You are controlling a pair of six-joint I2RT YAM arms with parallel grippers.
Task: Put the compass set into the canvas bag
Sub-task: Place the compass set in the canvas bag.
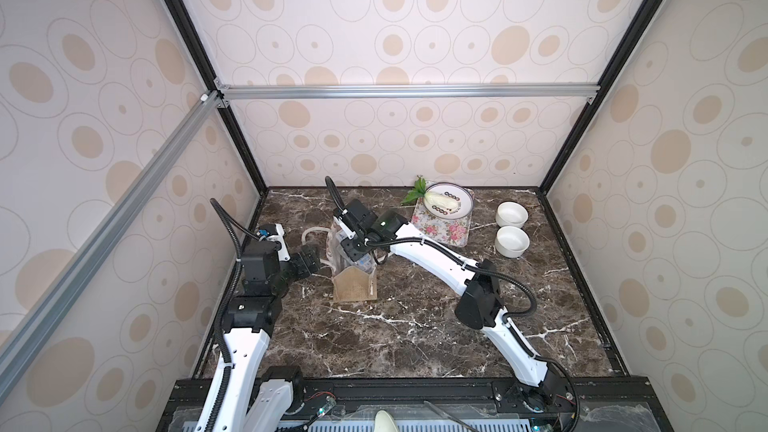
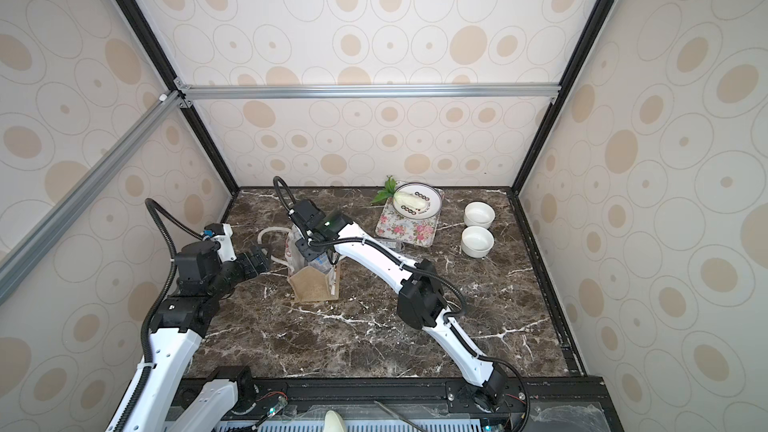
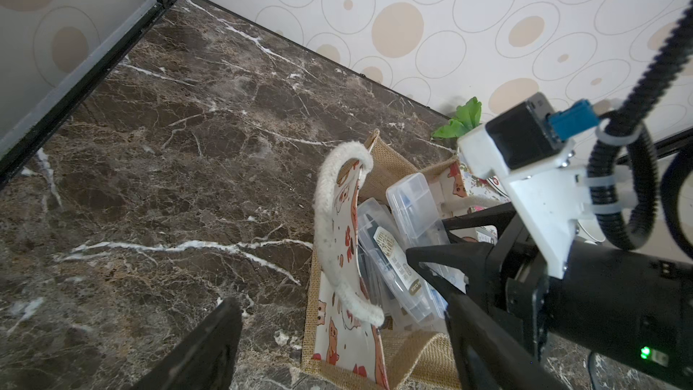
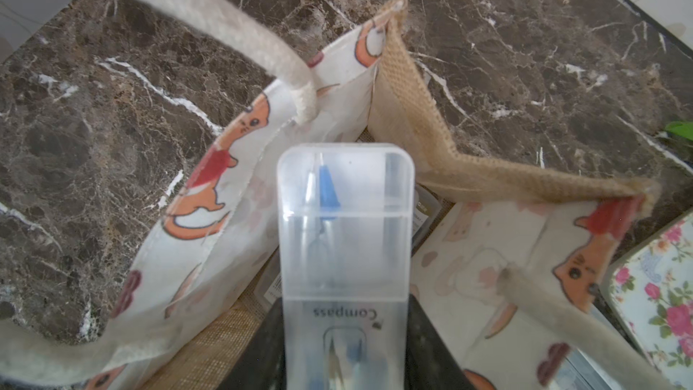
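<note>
Soft, even white light fills the booth, bounced about by the pale walls (image 1: 395, 14). Shadows are faint, no more than a thin dark rim under the bowls (image 1: 512, 241). The dark marble table (image 1: 415, 326) shows hardly any glare. In both top views the wide lens splays the black frame posts (image 2: 137, 22) outward at the edges. In the right wrist view the rope handle (image 4: 225, 20) close to the lens is blurred, and the compass set (image 4: 345, 241) looks milky, softening at its nearer end. The left wrist view is crisp on the marble.
</note>
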